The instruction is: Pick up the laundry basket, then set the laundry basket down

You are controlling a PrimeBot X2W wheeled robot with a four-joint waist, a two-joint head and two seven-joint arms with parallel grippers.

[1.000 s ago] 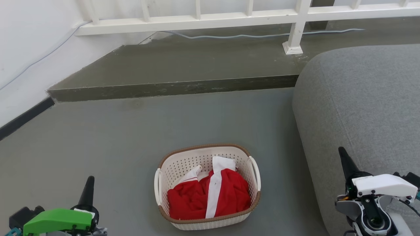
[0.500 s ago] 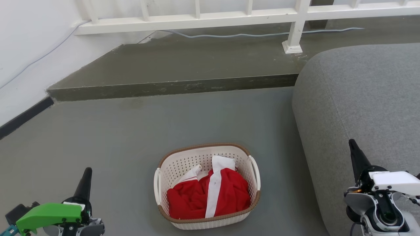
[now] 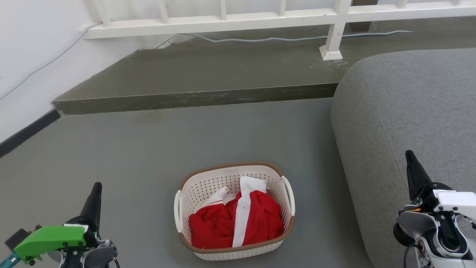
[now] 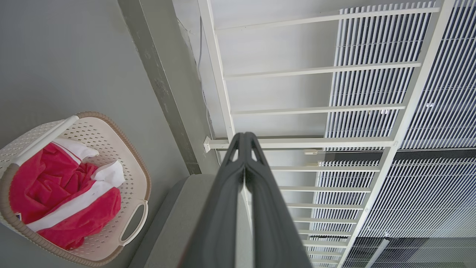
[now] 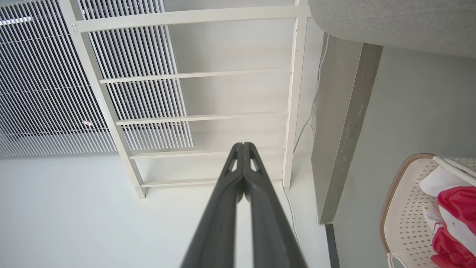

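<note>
Laundry basket [image 3: 238, 254] stands on the grey floor [image 3: 148, 156], red-and-white garment [image 3: 223, 227] inside. Left gripper [image 3: 97, 185] and right gripper [image 3: 409, 153]: fingers pressed together, grasping nothing, each well apart from the basket.

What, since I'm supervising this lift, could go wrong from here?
1. The left gripper and right gripper are shut, apart from the basket; its loop handles are thin, so a misaimed reach might shove it.
2. The sofa lies close to the basket's right side and may crowd the right gripper's reach.
3. The red clothing is heaped nearward; an uneven lift might tip it.
</note>
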